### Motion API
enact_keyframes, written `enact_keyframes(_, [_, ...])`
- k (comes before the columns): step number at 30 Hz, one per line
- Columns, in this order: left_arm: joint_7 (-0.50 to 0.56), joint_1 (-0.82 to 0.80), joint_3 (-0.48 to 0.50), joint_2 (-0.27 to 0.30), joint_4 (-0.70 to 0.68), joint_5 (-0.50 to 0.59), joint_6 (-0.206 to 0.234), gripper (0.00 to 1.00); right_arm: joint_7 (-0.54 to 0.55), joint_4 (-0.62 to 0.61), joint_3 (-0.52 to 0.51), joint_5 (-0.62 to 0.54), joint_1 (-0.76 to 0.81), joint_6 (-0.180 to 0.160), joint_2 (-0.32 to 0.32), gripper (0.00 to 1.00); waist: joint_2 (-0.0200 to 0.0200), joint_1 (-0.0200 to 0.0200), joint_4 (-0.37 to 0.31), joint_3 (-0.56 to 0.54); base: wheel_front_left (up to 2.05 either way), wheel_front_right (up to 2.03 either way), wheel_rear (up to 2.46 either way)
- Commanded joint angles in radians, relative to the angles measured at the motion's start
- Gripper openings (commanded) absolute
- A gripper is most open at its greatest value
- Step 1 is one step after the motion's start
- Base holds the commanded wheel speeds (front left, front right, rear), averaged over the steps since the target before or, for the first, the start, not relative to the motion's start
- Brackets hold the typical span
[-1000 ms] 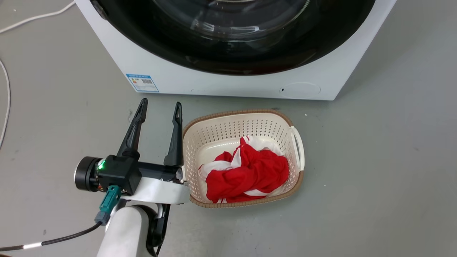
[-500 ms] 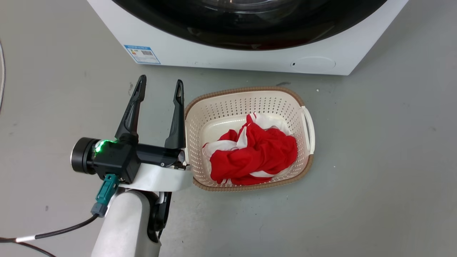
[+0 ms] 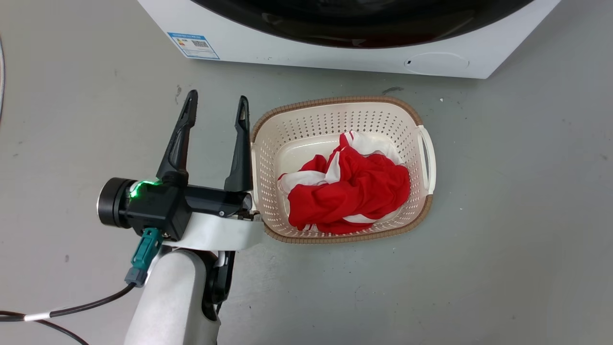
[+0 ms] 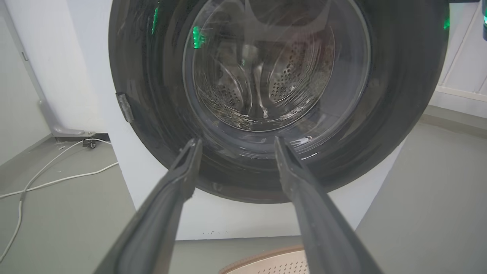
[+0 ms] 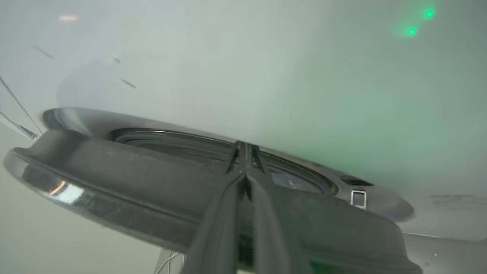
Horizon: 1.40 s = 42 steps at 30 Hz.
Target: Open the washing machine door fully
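Observation:
The washing machine is a white box at the top of the head view, and the lower arc of the washing machine door shows black above it. My left gripper hovers open over the floor in front, holding nothing. In the left wrist view its fingers point at the door, some way off from its glass bowl. In the right wrist view my right gripper is shut, its tips in the gap between the door's rim and the white front.
A cream perforated basket holding red and white cloth sits on the grey floor just right of my left gripper. A blue label and a round filter cap mark the machine's base. White cables lie left of the machine.
The head camera has moved, so the machine slid toward the top edge and the basket shifted up and right in the picture. My left gripper stays open beside the basket.

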Motion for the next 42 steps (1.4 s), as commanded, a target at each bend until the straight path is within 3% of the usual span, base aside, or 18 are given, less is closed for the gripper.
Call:
enact_keyframes(1, [-0.002,-0.016,-0.004,0.0,0.0,-0.005,0.007,1.0,0.024,0.0,-0.008,0.015,-0.009,-0.001,0.014,0.0,0.0,-0.0001,0.003,0.002,0.0,0.0,0.0])
enact_keyframes(15, [-0.002,-0.016,-0.006,0.0,0.017,-0.009,0.01,1.0,0.276,-0.089,-0.037,0.095,0.085,-0.001,0.011,0.0,0.0,-0.0001,-0.01,-0.02,0.0,0.0,0.0])
enact_keyframes(22, [-0.002,0.012,-0.005,0.0,0.043,-0.011,0.0,1.0,0.389,-0.133,-0.057,0.146,0.179,-0.001,0.025,0.0,0.0,-0.0001,-0.017,-0.09,0.0,0.0,0.0])
enact_keyframes(42, [-0.002,0.13,0.027,0.0,0.108,0.004,-0.038,1.0,0.565,-0.293,-0.062,0.232,0.508,-0.001,0.161,0.0,0.0,-0.0001,-0.029,-0.318,0.0,0.0,0.0])
